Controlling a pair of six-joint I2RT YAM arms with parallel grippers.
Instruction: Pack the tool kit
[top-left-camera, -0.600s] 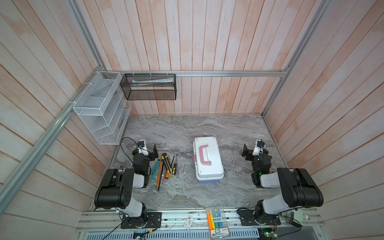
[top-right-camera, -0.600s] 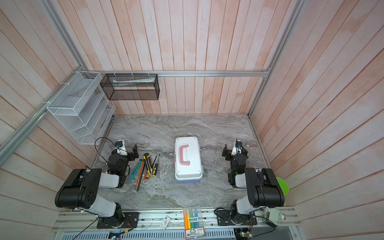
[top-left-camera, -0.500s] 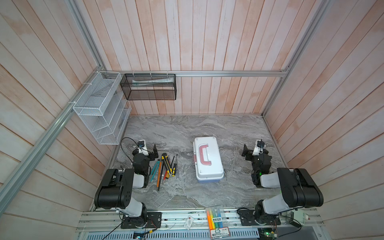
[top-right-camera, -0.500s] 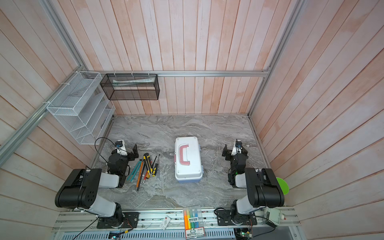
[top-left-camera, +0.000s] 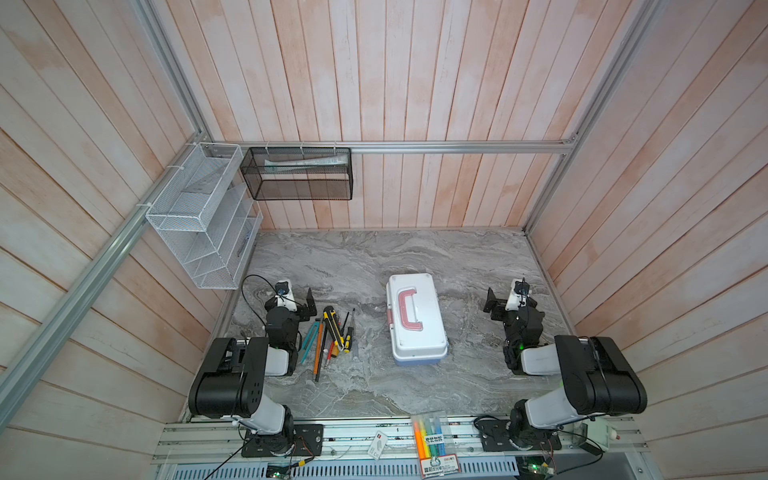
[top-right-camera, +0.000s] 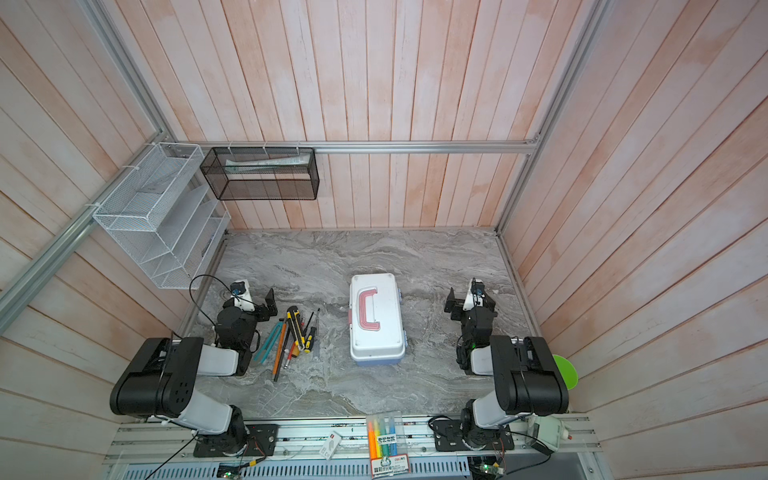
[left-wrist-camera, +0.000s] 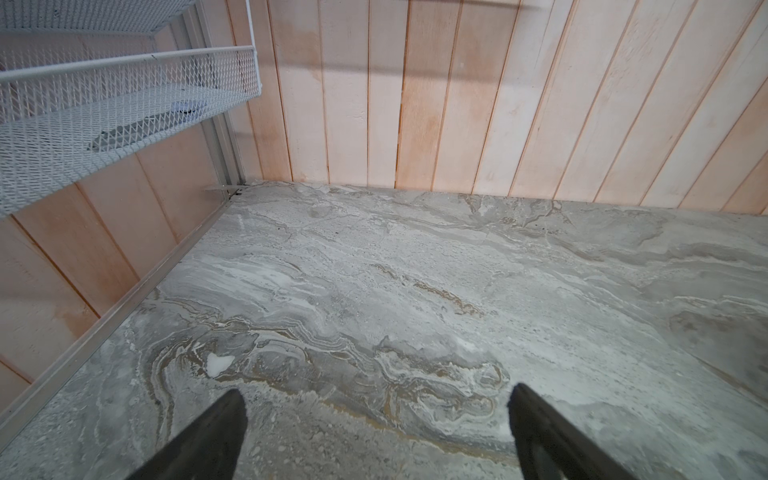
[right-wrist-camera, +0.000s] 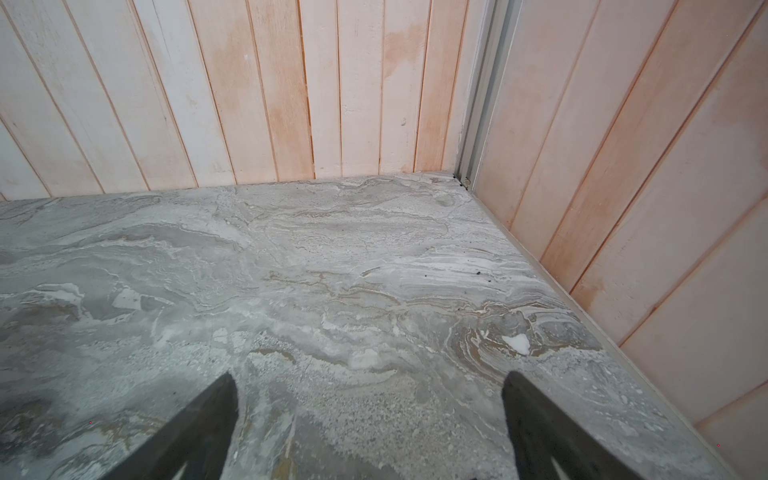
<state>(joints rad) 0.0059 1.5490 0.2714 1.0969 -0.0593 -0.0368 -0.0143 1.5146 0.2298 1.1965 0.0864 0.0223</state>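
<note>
**Top views: case shut, tools loose, both claws idle**

From where I stand, the table (top-left-camera: 374, 257) has plenty of bare room. All the ground behind the case (top-left-camera: 415, 320) to the back wall is bare, and so is a wide strip on either side of it. The edges are tighter. Each arm sits close to its side wall, and the wire rack (top-left-camera: 203, 216) overhangs the corner near the left claw (left-wrist-camera: 374, 399), so a careless lift there could clip the mesh.

The case lies mid-table with its lid down and its pink handle up, so nothing can go in until it is opened. I'd guess a one-sided push at the catch would slide the whole case across that smooth top unless the other arm steadies it.

The left claw has its jaws wide apart over bare table and holds nothing. The right claw (right-wrist-camera: 370, 386) is the same.

The tools (top-left-camera: 332, 332) lie in a heap just beside the left arm, well apart from the case. They touch and cross one another, so pinching the knife (top-left-camera: 332, 322) could drag the screwdriver (top-left-camera: 348, 336) along or scatter the thin ones. They lie flat and look hard to grip.
</note>
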